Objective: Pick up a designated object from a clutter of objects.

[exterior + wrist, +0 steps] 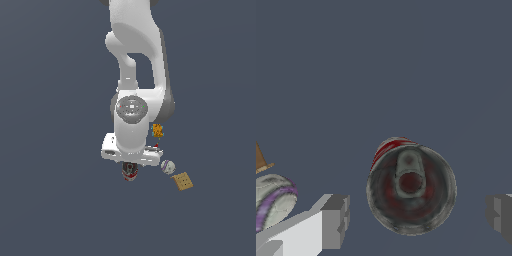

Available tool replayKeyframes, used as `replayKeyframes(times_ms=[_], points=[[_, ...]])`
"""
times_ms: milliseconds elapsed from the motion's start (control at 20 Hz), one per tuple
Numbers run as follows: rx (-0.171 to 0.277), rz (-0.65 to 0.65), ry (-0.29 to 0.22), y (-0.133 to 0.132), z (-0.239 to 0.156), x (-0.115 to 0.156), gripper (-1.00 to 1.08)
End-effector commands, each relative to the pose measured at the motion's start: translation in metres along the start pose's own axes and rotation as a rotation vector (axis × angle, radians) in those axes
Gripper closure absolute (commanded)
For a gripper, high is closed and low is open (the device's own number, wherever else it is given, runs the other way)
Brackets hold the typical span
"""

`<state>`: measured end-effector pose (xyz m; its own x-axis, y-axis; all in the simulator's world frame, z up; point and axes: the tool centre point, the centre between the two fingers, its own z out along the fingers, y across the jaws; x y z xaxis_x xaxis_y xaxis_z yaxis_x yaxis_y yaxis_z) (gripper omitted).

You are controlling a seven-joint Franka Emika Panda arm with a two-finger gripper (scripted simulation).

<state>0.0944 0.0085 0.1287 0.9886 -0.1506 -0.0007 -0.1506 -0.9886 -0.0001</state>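
The red and white can [130, 173] stands under my hand in the exterior view, mostly hidden by it. In the wrist view I look down on the can's dark top [411, 187], with a strip of red label at its rim. My gripper [418, 216] is open. One grey finger [336, 220] and the other [500, 212] stand on either side of the can, with a gap on each side. The gripper [130, 169] is low over the can.
A white ball [167, 166] with purple stripes lies close to the can on the exterior view's right; it also shows in the wrist view [273, 200]. A tan square piece [183, 181] lies beyond it. An orange-yellow item [158, 131] and a tiny red speck [156, 145] lie behind.
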Motion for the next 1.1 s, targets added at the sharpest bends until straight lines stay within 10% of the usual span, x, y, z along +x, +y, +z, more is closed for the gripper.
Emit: replayKeyframes(times_ms=[0, 900, 950, 1050], points=[[0.0, 0.0, 0.0, 0.0, 0.0, 0.0, -0.92], [0.0, 0.001, 0.001, 0.0, 0.051, 0.0, -0.92], [0.0, 0.001, 0.001, 0.0, 0.051, 0.0, 1.08], [0.0, 0.001, 0.001, 0.0, 0.051, 0.0, 1.08]])
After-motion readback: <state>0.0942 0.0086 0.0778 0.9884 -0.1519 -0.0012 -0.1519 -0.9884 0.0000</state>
